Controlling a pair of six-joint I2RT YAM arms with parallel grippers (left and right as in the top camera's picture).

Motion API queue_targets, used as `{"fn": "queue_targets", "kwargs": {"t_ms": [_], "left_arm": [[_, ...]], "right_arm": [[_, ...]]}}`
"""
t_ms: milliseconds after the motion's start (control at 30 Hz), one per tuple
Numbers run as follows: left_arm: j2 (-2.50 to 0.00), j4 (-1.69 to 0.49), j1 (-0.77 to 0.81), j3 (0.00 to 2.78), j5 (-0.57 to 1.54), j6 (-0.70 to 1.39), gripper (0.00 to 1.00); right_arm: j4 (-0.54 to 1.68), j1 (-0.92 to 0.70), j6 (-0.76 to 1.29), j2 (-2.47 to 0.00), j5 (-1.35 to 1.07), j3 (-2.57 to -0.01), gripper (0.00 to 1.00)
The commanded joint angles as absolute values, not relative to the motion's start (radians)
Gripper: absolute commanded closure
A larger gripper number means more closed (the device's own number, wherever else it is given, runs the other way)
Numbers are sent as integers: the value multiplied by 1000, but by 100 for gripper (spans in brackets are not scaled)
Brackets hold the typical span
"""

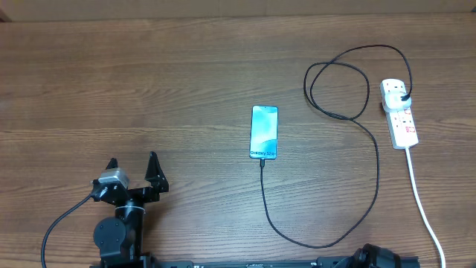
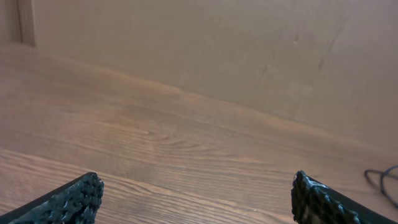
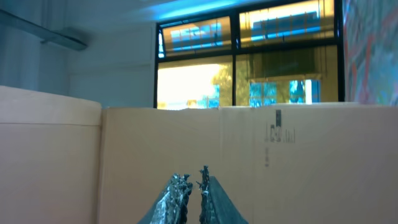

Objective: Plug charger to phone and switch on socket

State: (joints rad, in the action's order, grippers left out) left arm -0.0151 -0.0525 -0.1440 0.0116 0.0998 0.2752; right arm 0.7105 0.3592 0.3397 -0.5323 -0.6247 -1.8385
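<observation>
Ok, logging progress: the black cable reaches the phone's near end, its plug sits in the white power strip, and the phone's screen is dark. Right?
No, the phone is lit, its screen cyan fading to white; the overhead view shows it. The cable does reach the phone's near end, and its plug sits in the power strip.

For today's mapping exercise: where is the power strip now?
Overhead view: the power strip lies at the table's right side, right of the phone, the charger plug in it.
</observation>
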Motion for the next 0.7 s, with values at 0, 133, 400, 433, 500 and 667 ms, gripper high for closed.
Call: {"fn": "queue_targets", "kwargs": {"t_ms": [0, 133, 400, 433, 500, 667], "left_arm": [[-4, -47, -142, 5, 121, 127, 0], [-4, -47, -142, 5, 121, 112, 0], [-4, -65, -142, 5, 124, 112, 0], [-4, -66, -142, 5, 124, 112, 0], [-4, -66, -142, 5, 123, 112, 0], [-4, -66, -142, 5, 123, 112, 0]], "right_arm": [[684, 353, 339, -416, -630, -1799, 90], [601, 353, 339, -269, -629, -1684, 90], [529, 305, 334, -39, -561, -1577, 90], [533, 290, 328, -18, -550, -1578, 90], [544, 267, 309, -5, -549, -1593, 90], [553, 214, 300, -5, -500, -1591, 89]]}}
